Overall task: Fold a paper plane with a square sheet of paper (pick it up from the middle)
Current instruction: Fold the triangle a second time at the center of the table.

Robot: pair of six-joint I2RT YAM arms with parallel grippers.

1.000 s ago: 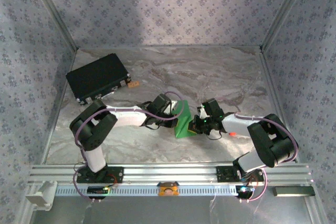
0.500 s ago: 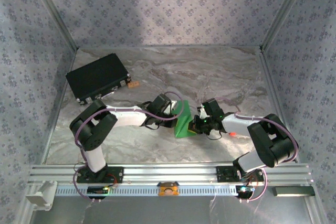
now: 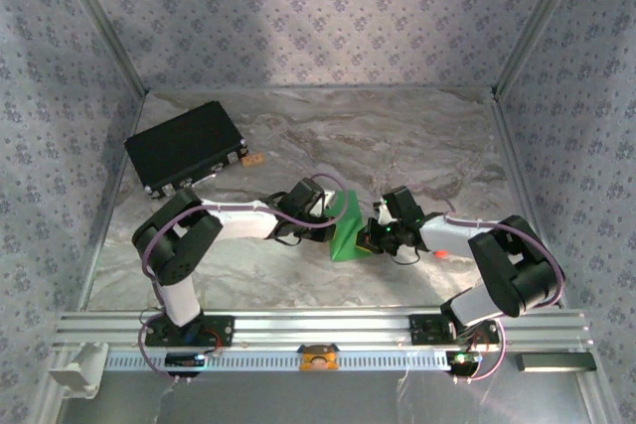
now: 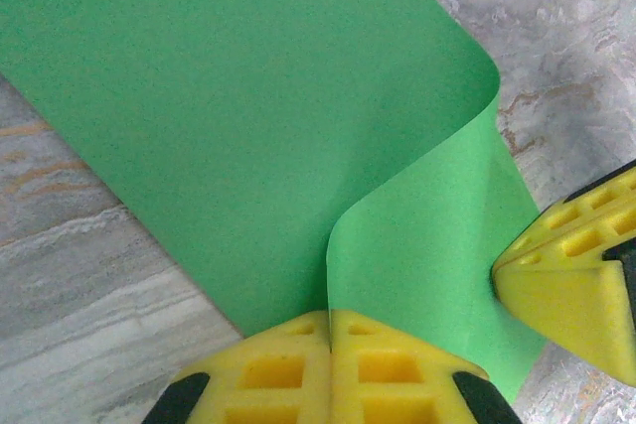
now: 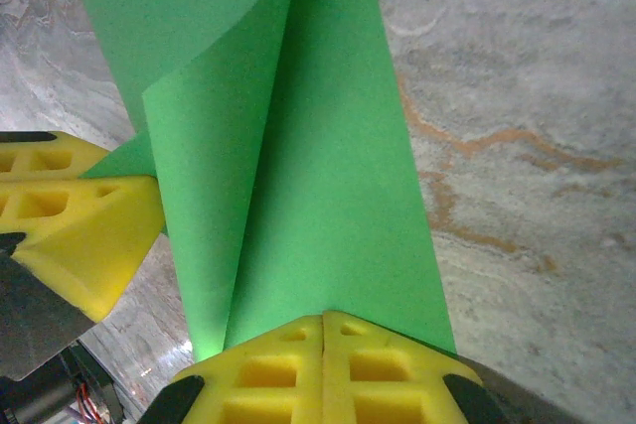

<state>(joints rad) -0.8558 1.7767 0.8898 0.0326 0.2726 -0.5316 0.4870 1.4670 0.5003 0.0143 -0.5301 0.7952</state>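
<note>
You had the first fold in hand, by my reading. Your left gripper (image 4: 329,320) was clenched on the square sheet of paper (image 4: 238,116). Its yellow pads (image 4: 268,369) were pressed together with the paper's near edge nipped between them. From that nip a soft bend ran up and away from the fingertips. The wide part of the sheet spread ahead and to the left of the fingers. A narrower flap curled off to their right.

Your right gripper (image 5: 323,317) was clamped on the sheet too, with its pads closed on the edge nearest them. From there the paper rose ahead of those fingertips as two overlapping leaves. In that wrist view the left gripper's pads sat just to the left, touching the paper. From above, the sheet stood tilted between the two sets of fingers, over the marble table (image 3: 427,146). Whether its lower edge rested on the table, I could not tell.

The fold was only a loose curl and no sharp crease showed. I judged the task to be in its early part, with nothing dart-shaped yet.

The next move called for bringing the two leaves edge to edge, so the corners matched before you pressed. You would need to lay the bend flat on the table and run one set of pads along it. Thin paper like this looked likely to slip or buckle if one hand pulled against the other.
</note>
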